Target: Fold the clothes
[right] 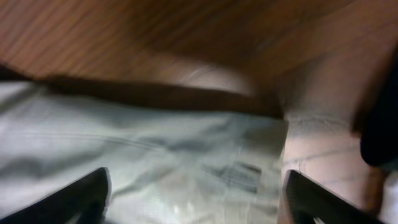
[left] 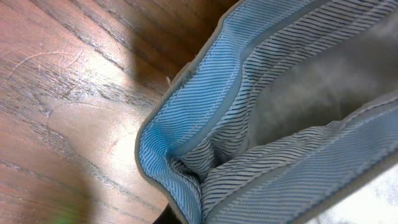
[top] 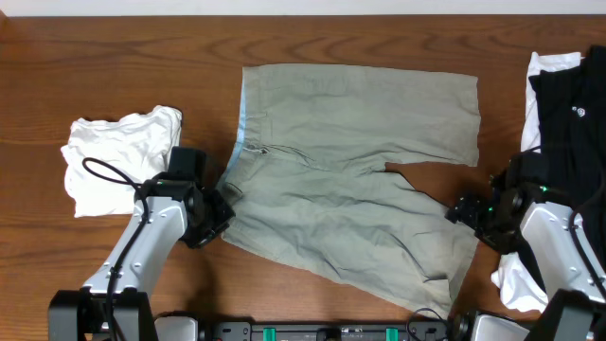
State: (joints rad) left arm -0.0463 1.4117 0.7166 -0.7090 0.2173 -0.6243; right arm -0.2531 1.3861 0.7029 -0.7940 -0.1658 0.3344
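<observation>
The khaki shorts (top: 350,180) lie spread on the wooden table, waistband to the left and both legs to the right. My left gripper (top: 216,210) is at the waistband's near-left corner. In the left wrist view the pale blue striped inner waistband (left: 249,124) fills the frame right up to the jaws, pinched and raised off the wood. My right gripper (top: 466,212) is at the hem of the near leg. In the right wrist view its fingers (right: 199,199) stand wide apart over the khaki cloth (right: 155,162), with the hem corner between them.
A crumpled white garment (top: 118,156) lies just left of my left arm. A black garment (top: 573,95) on white cloth lies at the right edge, beside my right arm. More white cloth (top: 516,279) lies under the right arm.
</observation>
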